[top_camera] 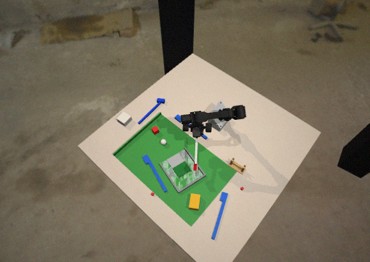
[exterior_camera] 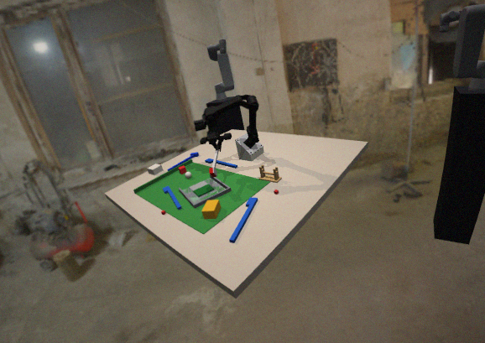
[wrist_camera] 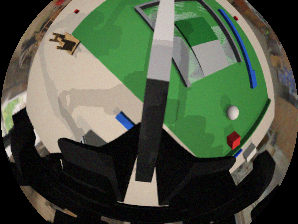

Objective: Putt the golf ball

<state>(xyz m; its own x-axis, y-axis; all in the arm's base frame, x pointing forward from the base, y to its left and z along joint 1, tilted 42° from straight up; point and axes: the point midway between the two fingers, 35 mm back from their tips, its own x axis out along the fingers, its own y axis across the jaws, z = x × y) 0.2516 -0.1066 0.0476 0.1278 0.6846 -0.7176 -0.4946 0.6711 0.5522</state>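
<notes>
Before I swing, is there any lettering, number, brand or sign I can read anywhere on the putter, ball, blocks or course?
None: no text can be read in any view.
The red putter, shut in the gripper, shows plain white, grey, black and red bands only.
The golf ball, yellow block and white block carry no markings.
The dark panel on the back wall has speckles, too blurred to read as writing.

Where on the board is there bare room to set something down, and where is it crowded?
Free patch: the wide beige stretch of the board beyond the wooden rack. Crowded: the green mat, with the walled green, golf ball, red cube, yellow block, blue putters, and the claw holding the red putter.
</notes>
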